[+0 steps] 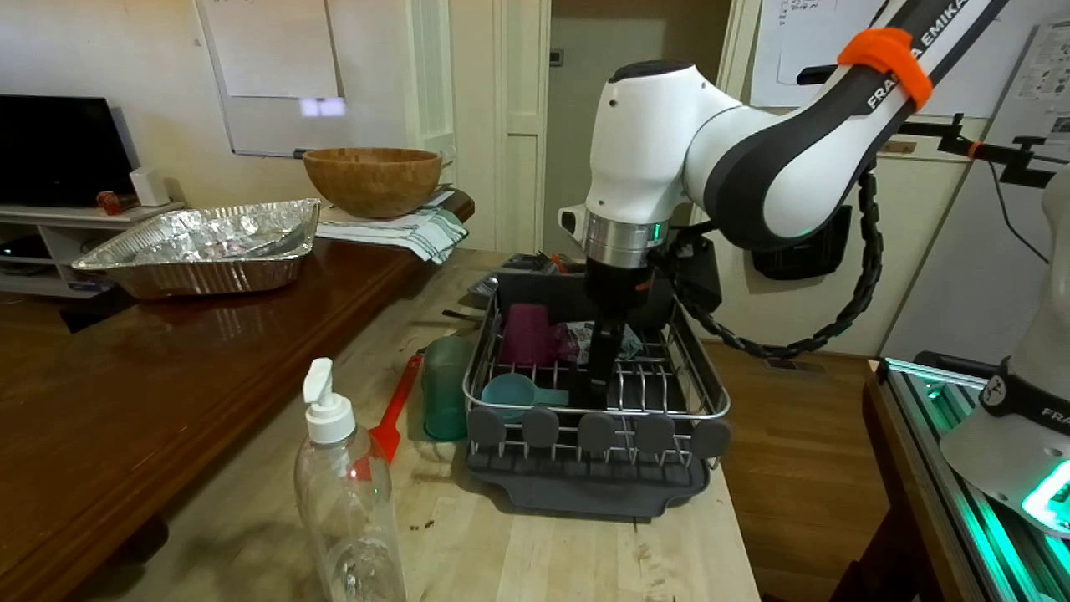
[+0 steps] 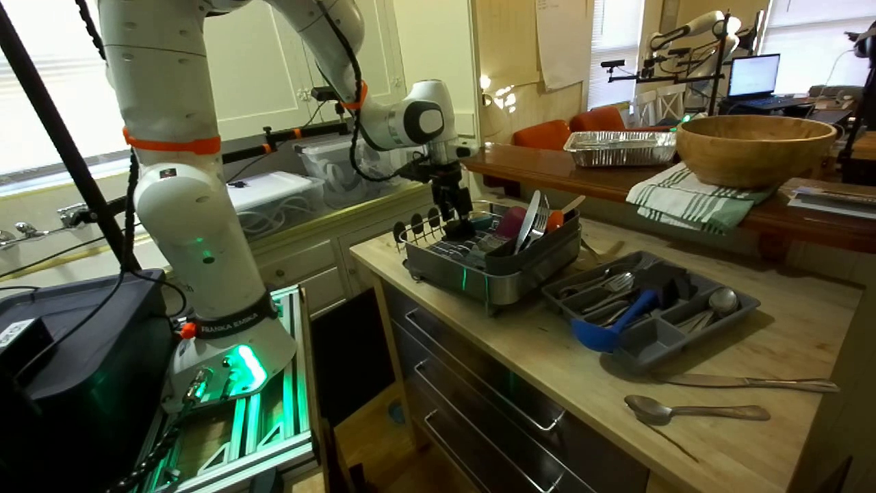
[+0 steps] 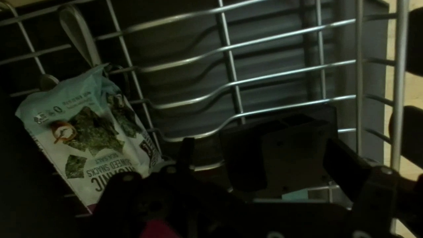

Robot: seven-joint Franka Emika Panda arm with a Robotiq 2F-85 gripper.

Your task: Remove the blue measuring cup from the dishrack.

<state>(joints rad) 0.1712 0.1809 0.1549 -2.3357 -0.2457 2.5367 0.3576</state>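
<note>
The blue measuring cup [image 1: 506,391] lies in the front left corner of the dishrack [image 1: 585,492] in an exterior view, its flat handle pointing right toward my gripper [image 1: 602,368]. In the wrist view a small light-blue patch of the cup's handle [image 3: 295,195] shows past the dark gripper body; the rest is hidden. My gripper [image 3: 264,155] points down into the rack with its fingers apart. A dark boxy thing [image 3: 294,158] lies between and below the fingers. In an exterior view the gripper [image 2: 454,205] stands low above this thing [image 2: 460,230].
A magenta-purple cup [image 1: 527,334] and a seaweed snack packet [image 3: 86,125] are in the rack. Upright cutlery [image 2: 530,222] stands at one end. A green cup [image 1: 445,389], red spatula [image 1: 399,410], soap bottle [image 1: 347,502] and cutlery tray [image 2: 657,346] are around the rack.
</note>
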